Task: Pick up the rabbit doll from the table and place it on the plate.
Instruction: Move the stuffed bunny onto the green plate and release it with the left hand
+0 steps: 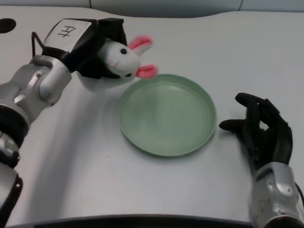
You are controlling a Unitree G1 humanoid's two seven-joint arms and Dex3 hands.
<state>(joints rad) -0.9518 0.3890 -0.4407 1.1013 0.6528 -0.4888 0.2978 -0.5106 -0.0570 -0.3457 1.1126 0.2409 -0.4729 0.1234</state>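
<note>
Rabbit doll [123, 58]: white, pink ears; gripped in left hand [91, 51], lifted off the bench [64, 165], just beside the far-left rim of the green plate [167, 114]. Pickup done; carry over plate and release remain.

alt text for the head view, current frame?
The robot's left hand holds a white rabbit doll with pink ears just beyond the upper-left rim of an empty green plate on a white table. Its right hand rests on the table right of the plate.
</note>
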